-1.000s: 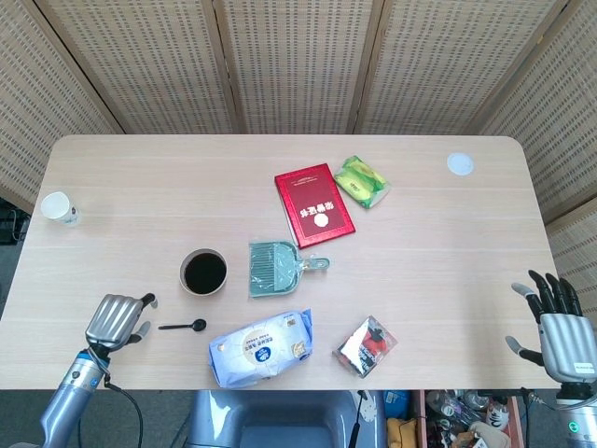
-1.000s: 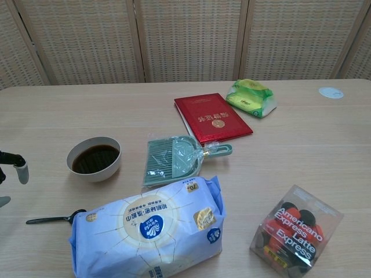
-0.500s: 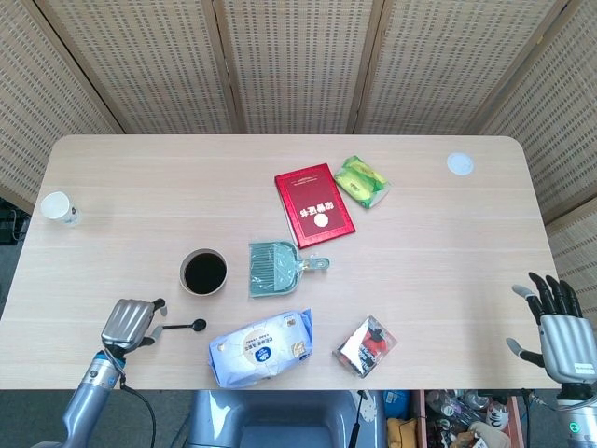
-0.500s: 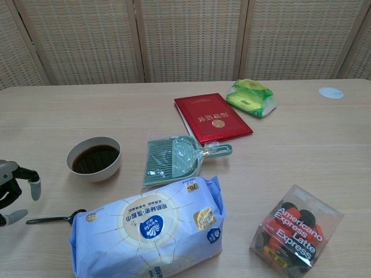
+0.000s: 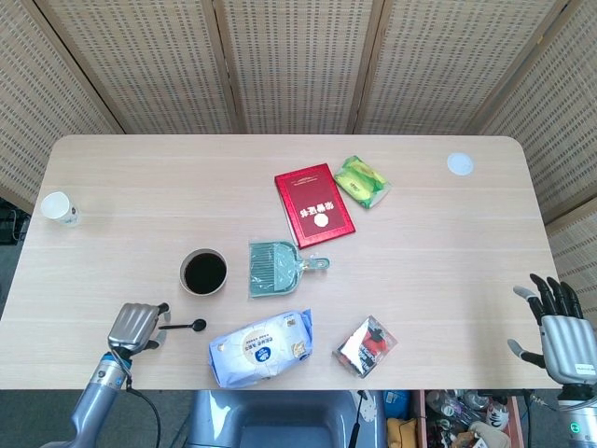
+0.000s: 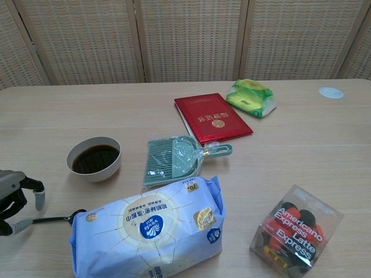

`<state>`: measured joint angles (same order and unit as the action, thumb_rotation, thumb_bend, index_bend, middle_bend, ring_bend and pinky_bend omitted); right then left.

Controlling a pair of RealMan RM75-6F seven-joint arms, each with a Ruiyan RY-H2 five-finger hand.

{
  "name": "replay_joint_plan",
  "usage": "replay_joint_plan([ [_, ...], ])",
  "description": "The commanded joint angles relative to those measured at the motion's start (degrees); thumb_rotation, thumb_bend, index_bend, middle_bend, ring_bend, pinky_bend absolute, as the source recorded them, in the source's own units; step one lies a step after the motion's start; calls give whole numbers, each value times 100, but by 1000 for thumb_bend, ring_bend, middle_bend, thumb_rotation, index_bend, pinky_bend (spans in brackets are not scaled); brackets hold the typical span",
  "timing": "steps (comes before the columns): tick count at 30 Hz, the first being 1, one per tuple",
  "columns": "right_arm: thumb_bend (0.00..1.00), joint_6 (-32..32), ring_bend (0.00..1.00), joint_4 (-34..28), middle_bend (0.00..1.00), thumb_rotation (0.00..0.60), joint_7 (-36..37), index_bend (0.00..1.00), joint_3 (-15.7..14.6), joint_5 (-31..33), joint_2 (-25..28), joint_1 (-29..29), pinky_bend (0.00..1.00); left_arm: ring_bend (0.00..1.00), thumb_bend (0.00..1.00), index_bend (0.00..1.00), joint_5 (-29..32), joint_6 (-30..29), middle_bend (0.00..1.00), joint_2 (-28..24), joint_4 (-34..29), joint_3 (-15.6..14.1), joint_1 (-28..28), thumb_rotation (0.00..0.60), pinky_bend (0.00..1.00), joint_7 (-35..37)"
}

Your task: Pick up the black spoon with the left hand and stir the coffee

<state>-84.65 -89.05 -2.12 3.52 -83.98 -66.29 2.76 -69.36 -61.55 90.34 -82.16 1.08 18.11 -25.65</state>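
The black spoon [image 5: 189, 326] [image 6: 57, 219] lies flat on the table, its bowl end toward the blue bag. Behind it stands the bowl of dark coffee [image 5: 203, 272] [image 6: 94, 158]. My left hand [image 5: 135, 325] [image 6: 14, 200] is at the spoon's handle end, near the table's front edge. In the chest view its thumb lies by the handle tip and a curled finger hangs just above the handle, still apart. My right hand [image 5: 560, 331] hovers far off at the front right edge, fingers spread and holding nothing.
A blue and white bag [image 5: 261, 347] [image 6: 148, 229] lies just right of the spoon. Further on are a green dustpan [image 5: 275, 268], a red book [image 5: 314, 205], a green packet [image 5: 362, 182], a coffee packet [image 5: 370, 343], a paper cup [image 5: 58, 206] and a white lid [image 5: 460, 164].
My left hand has moved right along the front edge and come down to the spoon's handle end. The spoon and the right hand have not moved.
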Motion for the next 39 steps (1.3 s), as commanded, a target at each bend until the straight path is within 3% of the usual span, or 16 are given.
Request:
replay_joint_plan([
  [1, 125, 8, 12, 7, 155, 600, 6, 247, 0, 8, 0, -1, 37, 787, 370, 479, 90, 34, 868, 65, 44, 4, 16, 600, 779, -54],
  [39, 124, 131, 12, -30, 155, 600, -46, 247, 14, 199, 37, -30, 37, 793, 370, 510, 829, 138, 878, 333, 146, 50, 167, 600, 779, -322],
])
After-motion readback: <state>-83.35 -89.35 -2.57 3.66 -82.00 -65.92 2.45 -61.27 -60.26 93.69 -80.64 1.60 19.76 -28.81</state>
